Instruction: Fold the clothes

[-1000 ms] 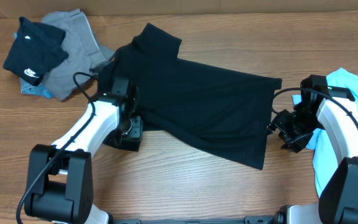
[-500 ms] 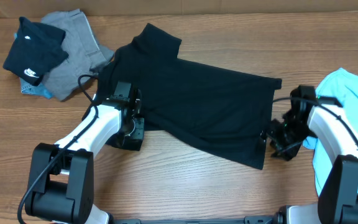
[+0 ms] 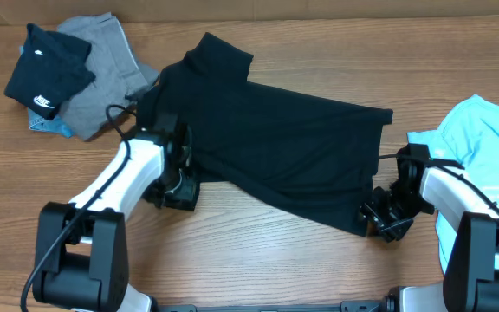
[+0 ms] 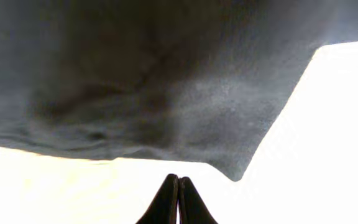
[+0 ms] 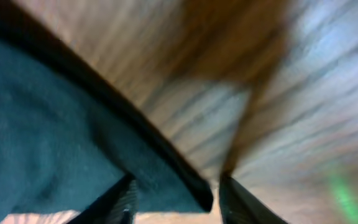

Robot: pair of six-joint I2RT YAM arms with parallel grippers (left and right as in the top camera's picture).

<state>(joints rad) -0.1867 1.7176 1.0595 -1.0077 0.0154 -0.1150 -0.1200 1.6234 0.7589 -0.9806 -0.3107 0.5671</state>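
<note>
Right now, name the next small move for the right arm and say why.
Probably close the right fingers on the black T-shirt. In the right wrist view they stand open with the shirt's hem corner lying between them. Overhead, that arm sits at the shirt's lower corner on the table.

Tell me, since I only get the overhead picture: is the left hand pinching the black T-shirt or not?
Observer: No. Its wrist view shows the left hand with fingers pressed together and no cloth between them. The black T-shirt edge lies just ahead of the tips.
Operator: And the right one? From above I can't make out its fingers.
Observer: The right wrist view is blurred, but it shows the right hand with fingers apart and a corner of the shirt's hem between them.
Operator: Is it gripping that corner?
Observer: Not yet. A strip of wooden table shows between the corner and one finger.
</note>
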